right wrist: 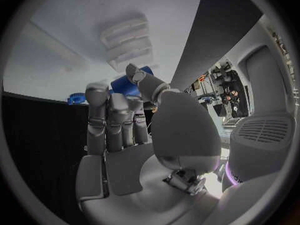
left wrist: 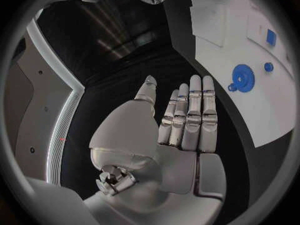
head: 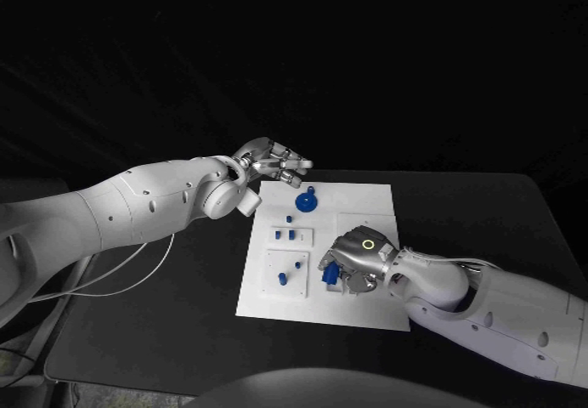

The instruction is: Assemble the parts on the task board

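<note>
The white task board (head: 368, 200) lies in the middle of the black table. A blue gear (head: 305, 201) sits near its far edge, and small blue parts (head: 285, 234) stand in the left-hand insets. My right hand (head: 358, 257) rests low over the board's near right part. Its thumb and fingers pinch a blue part (head: 330, 272), also seen at the fingertips (right wrist: 127, 83). My left hand (head: 272, 161) hovers at the board's far left corner, fingers (left wrist: 189, 110) straight and close together, holding nothing. The gear (left wrist: 242, 76) lies just below them.
A raised ribbed slot (right wrist: 128, 39) on the board lies just beyond my right fingertips. Another small blue piece (head: 283, 277) sits in the near left inset. Bare black table surrounds the board, and white cables (head: 122, 272) trail off the table's left side.
</note>
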